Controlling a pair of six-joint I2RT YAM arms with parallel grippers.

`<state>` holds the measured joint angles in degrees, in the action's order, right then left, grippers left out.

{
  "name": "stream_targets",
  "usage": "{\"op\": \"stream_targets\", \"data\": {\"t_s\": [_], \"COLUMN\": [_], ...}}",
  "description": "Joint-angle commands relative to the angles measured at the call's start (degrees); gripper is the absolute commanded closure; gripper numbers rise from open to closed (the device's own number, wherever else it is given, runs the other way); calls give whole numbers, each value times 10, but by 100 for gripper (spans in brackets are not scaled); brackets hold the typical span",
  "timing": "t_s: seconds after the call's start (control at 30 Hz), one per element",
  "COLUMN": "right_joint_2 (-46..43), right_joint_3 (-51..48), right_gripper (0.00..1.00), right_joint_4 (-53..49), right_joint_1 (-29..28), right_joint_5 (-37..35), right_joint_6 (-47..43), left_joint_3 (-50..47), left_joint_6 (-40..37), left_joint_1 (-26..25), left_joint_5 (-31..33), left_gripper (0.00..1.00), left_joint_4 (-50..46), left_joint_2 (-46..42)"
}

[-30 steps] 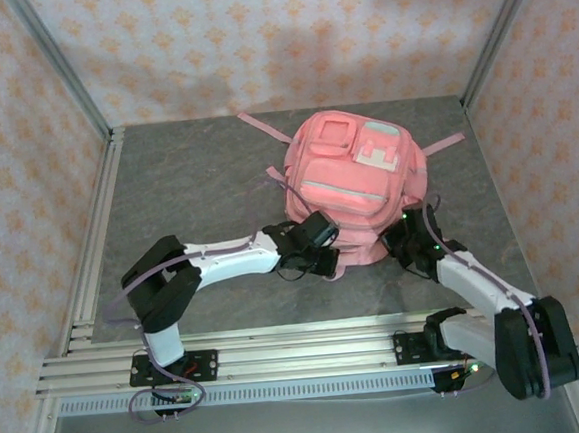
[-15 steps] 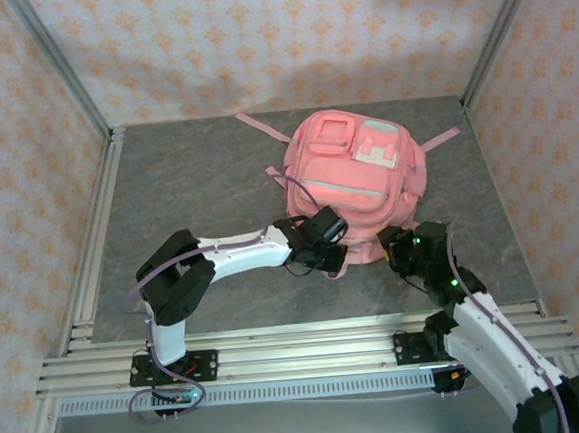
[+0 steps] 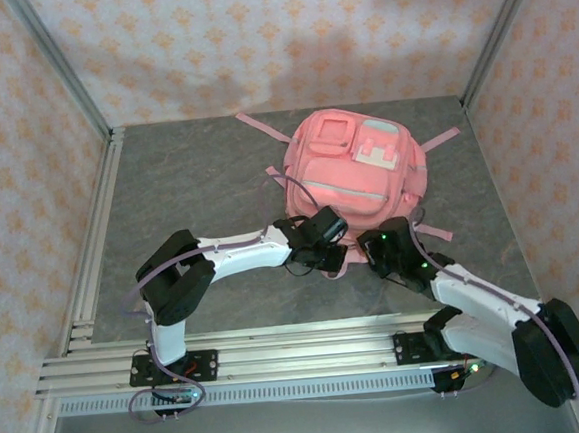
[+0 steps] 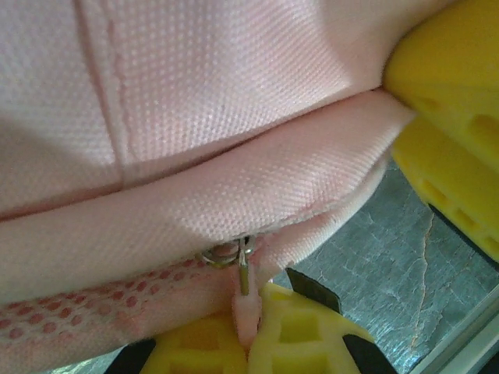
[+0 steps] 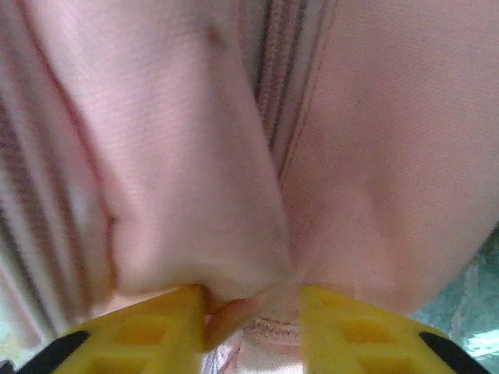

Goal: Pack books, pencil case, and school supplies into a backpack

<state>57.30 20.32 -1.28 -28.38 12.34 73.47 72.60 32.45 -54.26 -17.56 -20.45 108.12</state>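
Observation:
The pink backpack [image 3: 355, 176] lies front up in the middle of the table. My left gripper [image 3: 331, 256] is at its near edge. In the left wrist view this gripper [image 4: 251, 308] is shut on the pink tab of a metal zipper pull [image 4: 244, 273], under a fold of the backpack [image 4: 195, 93]. My right gripper [image 3: 372, 250] is close beside it on the right. Its yellow fingers [image 5: 156, 327] stand partly apart closing on a bunch of backpack fabric [image 5: 234, 234] between them. The books, pencil case and school supplies are out of view.
Pink straps [image 3: 262, 126] [image 3: 442, 141] [image 3: 433, 233] trail from the backpack onto the grey tabletop [image 3: 187, 184]. Metal frame rails [image 3: 95, 232] run along the left side and the near edge. Patterned walls close in the back and sides.
My right arm has swung left from the backpack's right corner to its near edge, beside the left gripper, and is now closing on fabric. The left gripper has stayed shut on the zipper tab.

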Motion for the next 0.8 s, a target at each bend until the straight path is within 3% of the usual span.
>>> {"op": "stream_targets", "data": {"t_s": [0.0, 0.13, 0.77], "right_joint_2": [11, -12, -49], "right_joint_3": [45, 59, 42], "right_gripper": [82, 100, 100], "right_joint_4": [-14, -62, -115], "right_joint_1": [-3, -3, 23], "right_joint_5": [-65, -107, -80], "right_joint_6": [-49, -80, -135], "left_joint_3": [3, -2, -33], "left_joint_6": [-14, -15, -22], "left_joint_1": [-2, 0, 22], "left_joint_5": [16, 26, 41], "left_gripper": [100, 100, 96], "left_joint_4": [-9, -16, -30], "left_joint_2": [-14, -20, -55]}}
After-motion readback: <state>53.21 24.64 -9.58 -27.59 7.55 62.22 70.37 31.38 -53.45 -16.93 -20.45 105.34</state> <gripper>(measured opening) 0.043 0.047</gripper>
